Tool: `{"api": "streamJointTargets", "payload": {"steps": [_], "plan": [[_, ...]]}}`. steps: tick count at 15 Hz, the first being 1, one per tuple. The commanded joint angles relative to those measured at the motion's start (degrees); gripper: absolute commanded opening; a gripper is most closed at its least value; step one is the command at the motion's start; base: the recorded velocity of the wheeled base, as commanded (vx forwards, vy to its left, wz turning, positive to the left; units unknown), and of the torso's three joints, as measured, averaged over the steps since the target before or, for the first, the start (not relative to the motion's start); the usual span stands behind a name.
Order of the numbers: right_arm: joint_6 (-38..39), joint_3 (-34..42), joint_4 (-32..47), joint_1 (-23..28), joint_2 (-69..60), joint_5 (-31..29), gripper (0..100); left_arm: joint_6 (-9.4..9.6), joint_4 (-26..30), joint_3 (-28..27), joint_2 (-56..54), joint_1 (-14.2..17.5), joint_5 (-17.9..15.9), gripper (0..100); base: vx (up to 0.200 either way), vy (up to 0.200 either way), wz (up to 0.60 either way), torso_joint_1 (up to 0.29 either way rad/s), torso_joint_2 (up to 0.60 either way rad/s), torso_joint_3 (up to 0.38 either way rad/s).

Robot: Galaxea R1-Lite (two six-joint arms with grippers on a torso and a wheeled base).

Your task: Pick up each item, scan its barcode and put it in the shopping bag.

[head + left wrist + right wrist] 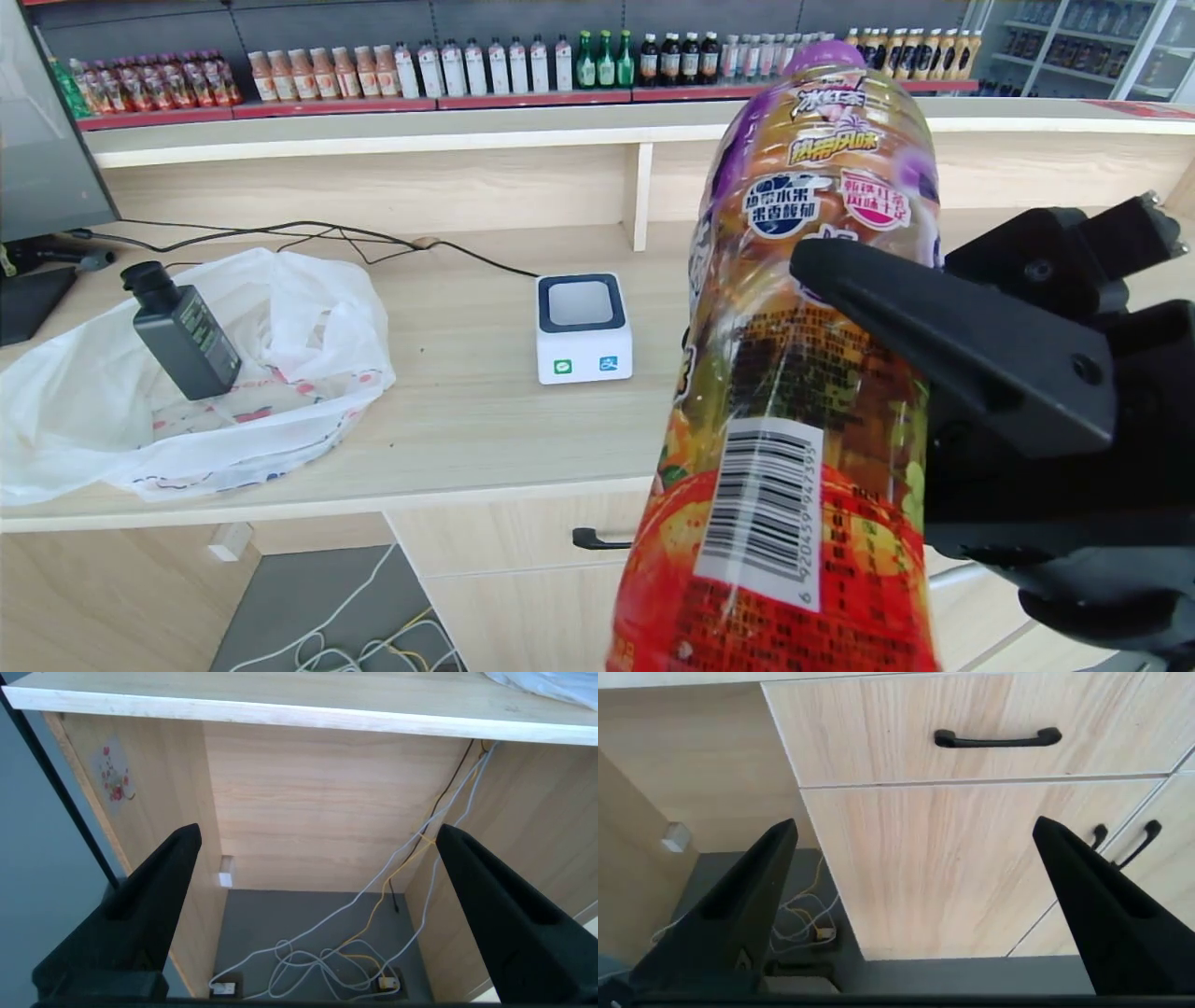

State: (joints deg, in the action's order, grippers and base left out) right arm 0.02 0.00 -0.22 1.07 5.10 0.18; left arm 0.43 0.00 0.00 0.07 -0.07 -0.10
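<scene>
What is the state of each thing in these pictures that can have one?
drink bottle: off the counter at the right pincer, tilted, cap on, barcode toward the head camera.
dark bottle: on the spread bag's plastic, tilted, cap on.
shopping bag: open, lying on the counter.
scanner: on the counter, window up, uncovered.
drawer: shut.
left pincer: open, empty.
</scene>
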Motion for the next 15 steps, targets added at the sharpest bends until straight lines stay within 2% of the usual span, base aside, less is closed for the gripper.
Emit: {"api": "streamJointTargets", "payload": {"steps": [1,5,8,15], "plan": [[-1.3,0.0,0.0,-1.2,-5.1,0.4,100,0.01,0.0,0.0,0.0,0.0,0.0,100,0.0,0.0,0.0,0.0,0.0,0.0],[0.4,0.0,0.0,-1.2,-5.1,0.4,100,0.01,0.0,0.0,0.0,0.0,-0.1,100,0.0,0.0,0.0,0.0,0.0,0.0],[0.4,0.0,0.0,-1.2,-5.1,0.4,100,-0.08,0.0,0.0,0.0,0.0,0.0,100,-0.2,0.0,0.0,0.009,0.01,0.004],[0.3,0.0,0.0,-1.2,-5.1,0.4,100,0.1,0.1,0.0,0.0,0.0,0.0,100,0.0,0.0,0.0,0.0,0.0,0.0]]}}
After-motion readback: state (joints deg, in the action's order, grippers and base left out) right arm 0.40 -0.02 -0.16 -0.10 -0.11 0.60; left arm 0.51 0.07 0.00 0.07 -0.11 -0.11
